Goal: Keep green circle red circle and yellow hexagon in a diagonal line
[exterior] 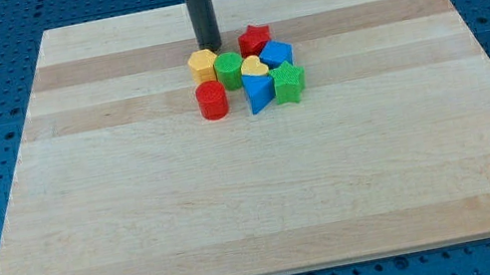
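Observation:
My tip (210,46) stands on the board just above the cluster of blocks, close above the yellow hexagon (203,64) and left of the red star (255,38). The green circle (229,70) sits right of the yellow hexagon, touching it. The red circle (212,100) lies just below the hexagon and lower left of the green circle. The three blocks form a tight group at the left side of the cluster.
A yellow heart (254,66), a blue block (277,53), a blue triangle-like block (258,93) and a green star (289,81) crowd against the right of the green circle. The wooden board (259,216) lies on a blue perforated table.

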